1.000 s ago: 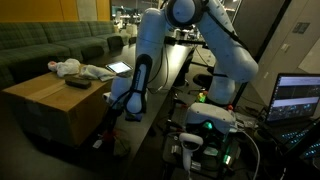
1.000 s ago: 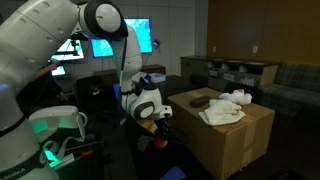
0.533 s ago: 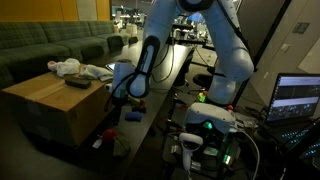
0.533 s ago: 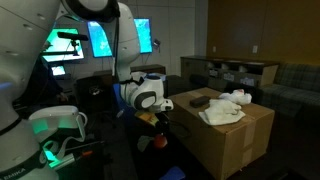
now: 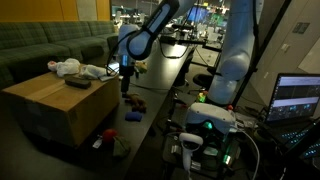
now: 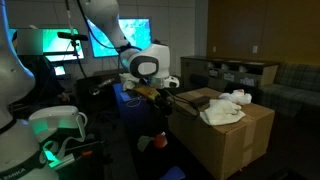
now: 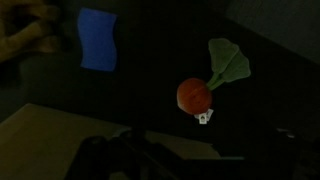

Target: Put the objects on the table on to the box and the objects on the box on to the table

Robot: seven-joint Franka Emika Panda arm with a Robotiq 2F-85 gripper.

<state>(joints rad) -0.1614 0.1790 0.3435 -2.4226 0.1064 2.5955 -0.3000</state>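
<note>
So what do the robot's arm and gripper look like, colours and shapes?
The arm is glossy white, built of rounded links with dark bands at the joints. The gripper is dark, nearly black. The base glows green. The marking 'EMIKA' is legible on the base.

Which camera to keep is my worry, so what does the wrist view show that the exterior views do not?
Only the wrist view: a close-up of the green leaves of the red radish toy, seen from above. Only the exterior views: the white cloth heap and dark flat object on the brown cardboard box, plus the white robot arm. Shared: the radish toy, the blue rectangular pad, and probably a box edge at the wrist view's bottom left.
</note>
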